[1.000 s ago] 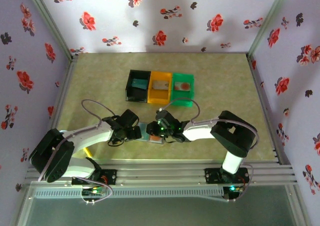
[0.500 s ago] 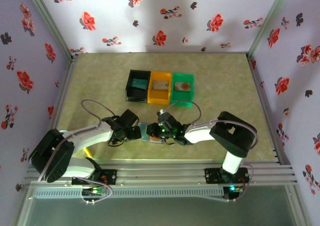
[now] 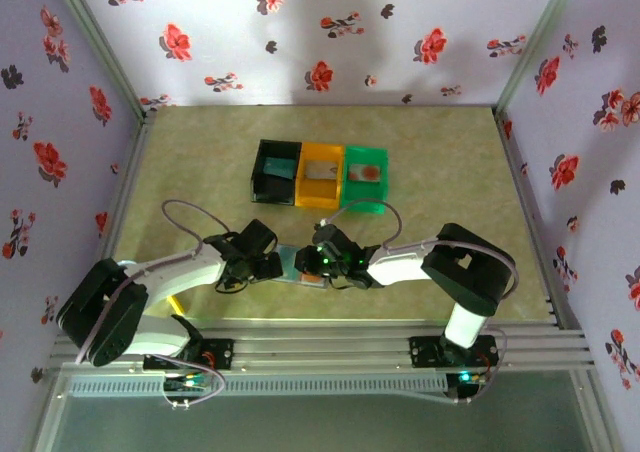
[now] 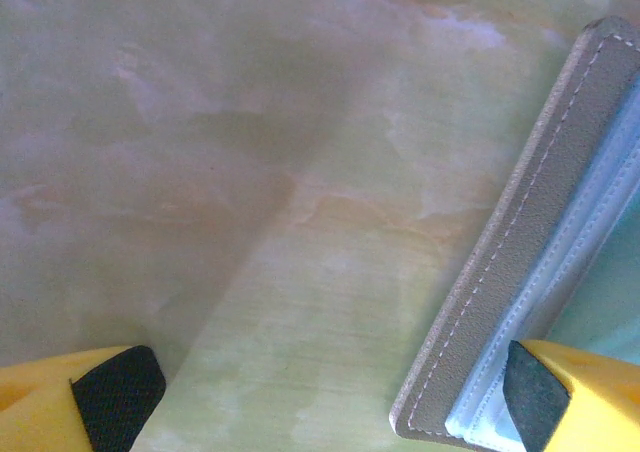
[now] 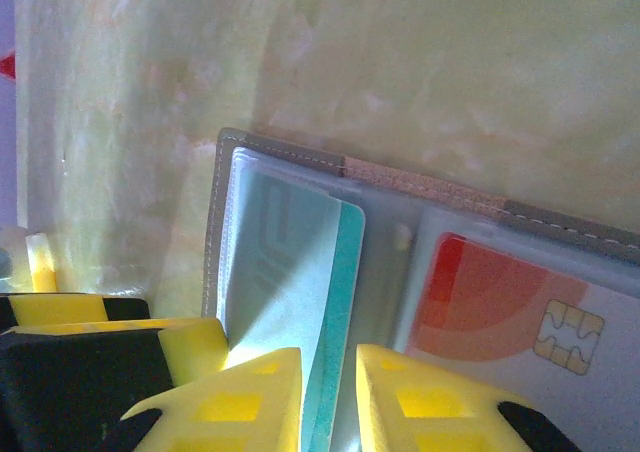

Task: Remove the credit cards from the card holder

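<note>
- Grey, stitched material edges the card holder [image 5: 300,157]. It lies open on the pale green marbled tabletop [image 5: 450,62], straight ahead of the right tool [image 5: 328,392], with its clear sleeves facing up.
- The right tool has its two yellow fingers [image 5: 250,392] drawn close, leaving a narrow gap. A pale card with a blue-green edge [image 5: 300,292] sits in the sleeve just ahead of them, and its coloured edge runs down into that gap. Whether the fingers actually pinch it cannot be told.
- Just right of that tool's tip, in the neighbouring sleeve, lies a pale card with an orange-red round mark [image 5: 480,302] and a gold chip.
- The left tool [image 4: 330,402] is spread wide and holds nothing. Its black-padded fingertips [image 4: 115,392] sit far apart with bare tabletop between them.
- The holder's stitched edge runs up alongside the left tool's right-hand finger, and that finger's pad overlaps the holder's near corner — contact there cannot be judged.
- From above, the two tools face each other low over the tabletop with the holder [image 3: 292,268] between them.
- Well beyond both tools stands a row of a black bin [image 3: 256,177], an orange bin [image 3: 320,202] and a green bin [image 3: 365,209], side by side and touching.
</note>
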Robot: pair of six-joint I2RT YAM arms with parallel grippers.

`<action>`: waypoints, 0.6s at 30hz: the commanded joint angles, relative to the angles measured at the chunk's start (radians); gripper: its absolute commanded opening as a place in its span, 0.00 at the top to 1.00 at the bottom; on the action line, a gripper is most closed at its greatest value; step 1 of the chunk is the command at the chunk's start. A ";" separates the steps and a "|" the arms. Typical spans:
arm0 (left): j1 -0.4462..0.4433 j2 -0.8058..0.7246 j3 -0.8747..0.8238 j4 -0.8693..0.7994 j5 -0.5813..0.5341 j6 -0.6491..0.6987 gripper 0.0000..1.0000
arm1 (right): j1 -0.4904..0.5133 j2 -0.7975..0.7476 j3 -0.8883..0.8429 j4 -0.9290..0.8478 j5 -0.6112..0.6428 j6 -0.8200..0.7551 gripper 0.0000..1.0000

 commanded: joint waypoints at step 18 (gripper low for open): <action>-0.007 0.071 -0.109 0.155 0.104 -0.046 0.06 | -0.012 0.035 -0.044 0.015 0.000 0.034 0.78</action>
